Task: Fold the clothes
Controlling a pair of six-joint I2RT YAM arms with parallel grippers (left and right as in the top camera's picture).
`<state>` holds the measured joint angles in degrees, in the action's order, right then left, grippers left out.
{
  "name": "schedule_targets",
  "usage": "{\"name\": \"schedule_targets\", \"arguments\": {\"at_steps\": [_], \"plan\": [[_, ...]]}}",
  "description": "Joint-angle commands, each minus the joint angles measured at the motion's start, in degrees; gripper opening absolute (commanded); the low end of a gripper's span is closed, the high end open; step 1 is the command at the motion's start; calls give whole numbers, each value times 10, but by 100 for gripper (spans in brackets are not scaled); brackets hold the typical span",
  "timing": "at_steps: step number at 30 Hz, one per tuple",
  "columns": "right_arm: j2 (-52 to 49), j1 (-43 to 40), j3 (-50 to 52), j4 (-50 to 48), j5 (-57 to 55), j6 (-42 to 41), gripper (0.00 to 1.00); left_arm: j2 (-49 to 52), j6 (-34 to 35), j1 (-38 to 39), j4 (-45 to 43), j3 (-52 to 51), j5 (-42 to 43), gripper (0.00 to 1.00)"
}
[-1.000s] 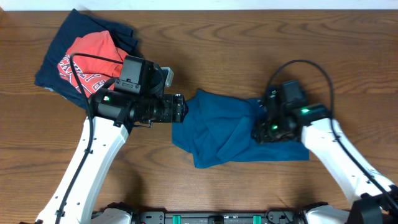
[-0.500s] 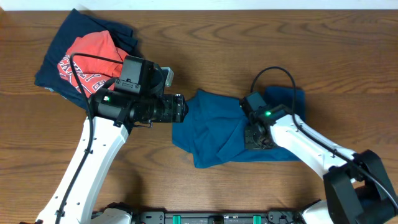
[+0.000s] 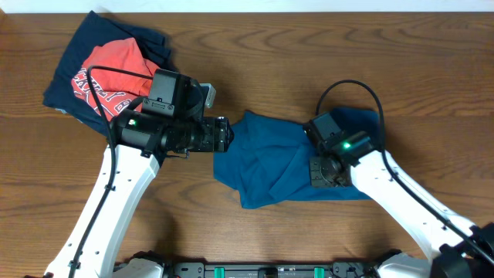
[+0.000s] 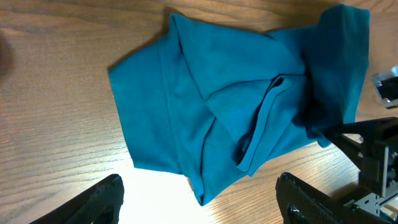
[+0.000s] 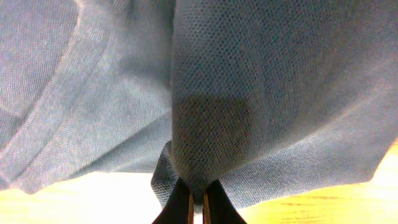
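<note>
The blue T-shirt (image 3: pixel 270 166) lies crumpled in the middle of the table. My right gripper (image 3: pixel 321 171) is over its right part. In the right wrist view that gripper (image 5: pixel 198 200) is shut on a pinched fold of the blue T-shirt (image 5: pixel 249 81). My left gripper (image 3: pixel 226 136) hovers at the shirt's left edge. It (image 4: pixel 199 208) is open in the left wrist view, its fingers (image 4: pixel 93 202) spread wide on either side of a corner of the blue T-shirt (image 4: pixel 230 106) without touching it. The red tee (image 3: pixel 108 69) lies on the navy garment (image 3: pixel 73 66) at the back left.
The right arm's black body (image 4: pixel 370 155) shows at the right edge of the left wrist view, close to the shirt. Bare wooden table (image 3: pixel 255 54) surrounds the shirt. The table's front edge (image 3: pixel 270 266) carries the arm bases.
My right gripper has closed on a fold of the blue T-shirt and shifted slightly toward the front; the shirt's right side has bunched inward. The left arm has stayed still.
</note>
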<state>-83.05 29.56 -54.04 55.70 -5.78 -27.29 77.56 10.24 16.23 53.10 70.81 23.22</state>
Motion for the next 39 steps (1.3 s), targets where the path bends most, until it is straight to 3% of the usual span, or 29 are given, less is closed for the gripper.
{"name": "schedule_targets", "arguments": {"at_steps": [1, 11, 12, 13, 14, 16, 22, 24, 28, 33, 39], "plan": [[5, 5, -10, 4, 26, 42, 1, -5, -10, 2, 0, 10, 1, 79], [1, 59, -9, -8, 74, 76, 2, -5, -10, 2, 0, 10, 1, 79], [1, 63, -9, -8, 70, 76, 9, -5, -10, 2, 0, 10, 1, 79], [1, 65, -9, -9, 63, 76, 30, -5, -10, 2, 0, 10, 1, 79], [1, 65, -9, -9, 54, 76, 40, -5, -10, 2, 0, 10, 1, 79], [3, 56, -10, -12, 23, 58, 44, -5, -10, 2, 0, 10, 1, 79], [23, -27, -28, -63, 4, 57, 29, -5, -10, 2, 0, 10, 1, 79], [26, -71, -33, -94, 23, 56, 15, -5, -10, 2, 0, 10, 1, 79], [9, -161, -33, -150, 84, 26, 1, -5, -10, 2, 0, 10, 1, 79], [-68, -218, -33, -172, 117, -4, 1, -5, -10, 2, 0, 9, 2, 79], [-205, -190, -33, -230, 239, 13, 1, -5, -10, 2, 0, 9, 1, 79]]}}
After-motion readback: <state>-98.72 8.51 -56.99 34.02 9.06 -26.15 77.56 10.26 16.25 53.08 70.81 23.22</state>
